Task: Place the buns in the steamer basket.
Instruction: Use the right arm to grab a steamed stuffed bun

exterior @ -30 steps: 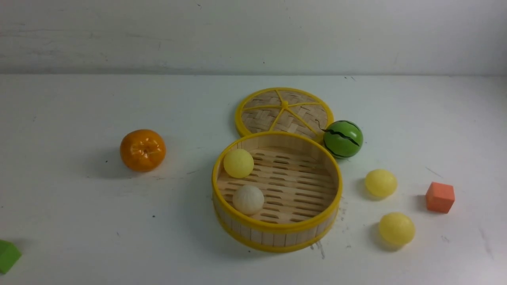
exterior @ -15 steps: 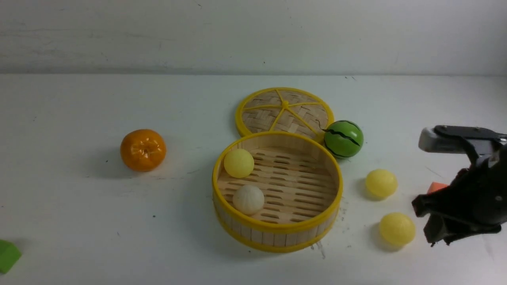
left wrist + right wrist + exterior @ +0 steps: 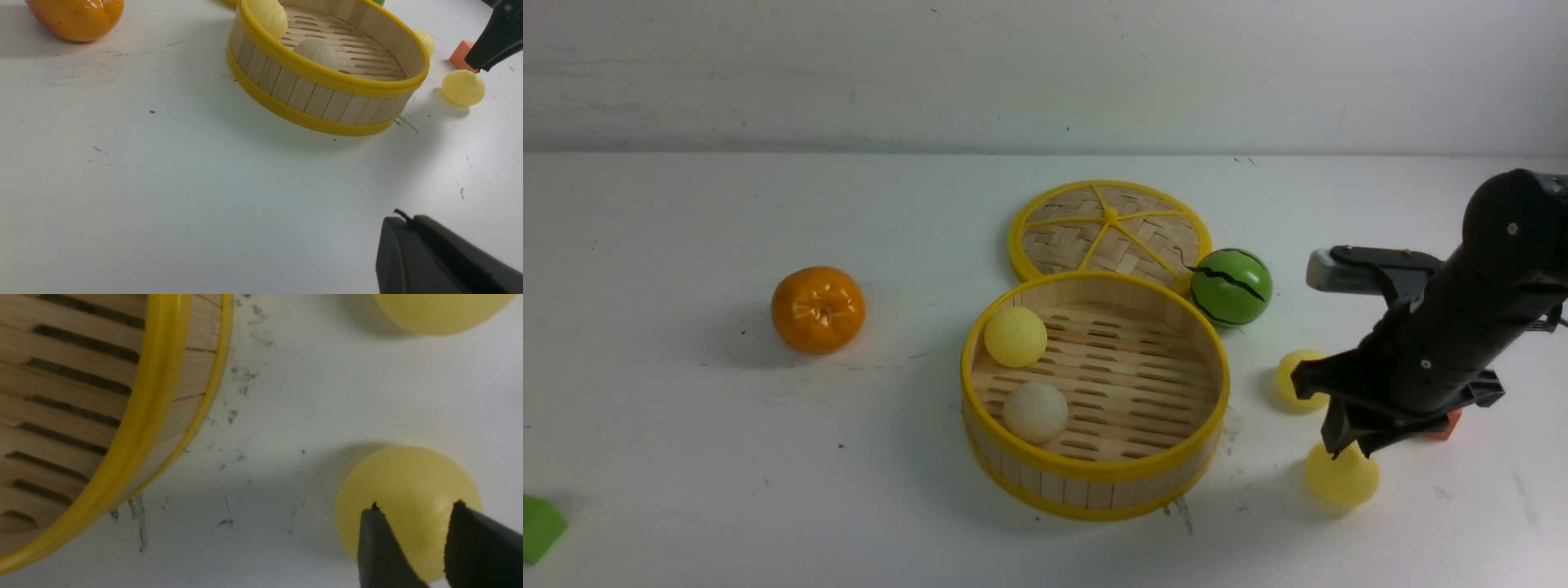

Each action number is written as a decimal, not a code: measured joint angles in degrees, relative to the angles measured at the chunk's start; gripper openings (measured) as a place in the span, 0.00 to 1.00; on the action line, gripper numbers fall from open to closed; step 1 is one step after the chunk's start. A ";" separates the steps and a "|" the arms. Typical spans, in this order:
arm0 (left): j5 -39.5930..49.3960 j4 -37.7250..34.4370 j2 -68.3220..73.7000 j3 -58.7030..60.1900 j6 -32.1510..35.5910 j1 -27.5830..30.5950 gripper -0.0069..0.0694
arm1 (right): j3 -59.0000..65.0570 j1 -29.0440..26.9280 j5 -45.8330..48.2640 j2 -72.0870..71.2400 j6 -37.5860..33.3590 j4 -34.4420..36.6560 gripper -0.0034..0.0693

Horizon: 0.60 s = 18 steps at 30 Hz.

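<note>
Right gripper [image 3: 416, 506] hovers over the near bun [image 3: 1342, 482], which sits on the table [image 3: 686, 449] beside the steamer basket [image 3: 1094, 482]. Jaws parted, seemingly narrower than the bun: widen, centre, then drop and squeeze gently.

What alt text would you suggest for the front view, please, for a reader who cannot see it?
The right arm's tool points down at a yellow bun on the table beside a steamer basket holding one yellow and one white bun. Another yellow bun sits partly hidden behind the arm; a woven lid, green striped ball and orange lie nearby.
</note>
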 joint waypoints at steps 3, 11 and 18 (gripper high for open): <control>0.00 0.00 0.00 0.00 0.00 0.00 0.10 | 0.00 0.00 -1.57 1.34 0.53 -1.47 0.37; 0.00 0.00 0.00 0.00 0.00 0.00 0.10 | 0.00 0.00 -2.28 1.53 2.40 -4.05 0.37; 0.00 0.00 0.00 0.00 0.00 0.00 0.11 | 0.00 0.00 -1.80 1.33 2.53 -3.18 0.37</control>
